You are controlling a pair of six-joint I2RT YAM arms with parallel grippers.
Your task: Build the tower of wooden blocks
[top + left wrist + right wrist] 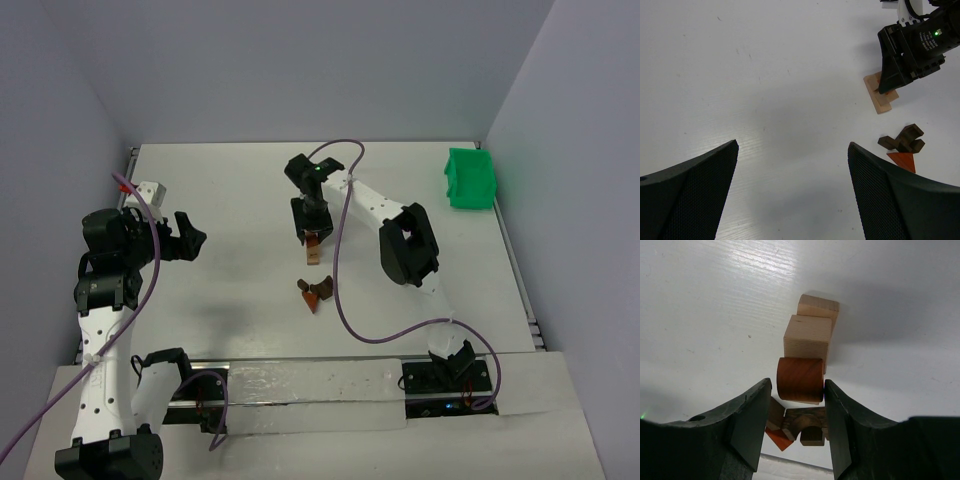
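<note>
The right claw (pixel 797 386) straddles the reddish-brown cylinder (pixel 800 377) at the near end of the block tower (pixel 313 252). One finger touches the cylinder and the other is a hair off or just touching, so I cannot tell whether it pinches. The tower's long axis runs straight out from between the fingertips: cylinder, tan cube (pixel 807 337), then a second tan block (pixel 818 306) farthest out. I cannot tell whether it stands or lies on the worktop (pixel 715 300). Loose blocks (pixel 800 427) sit just behind the fingertips. The left claw (pixel 792 145) is spread wide, holding nothing, well apart.
</note>
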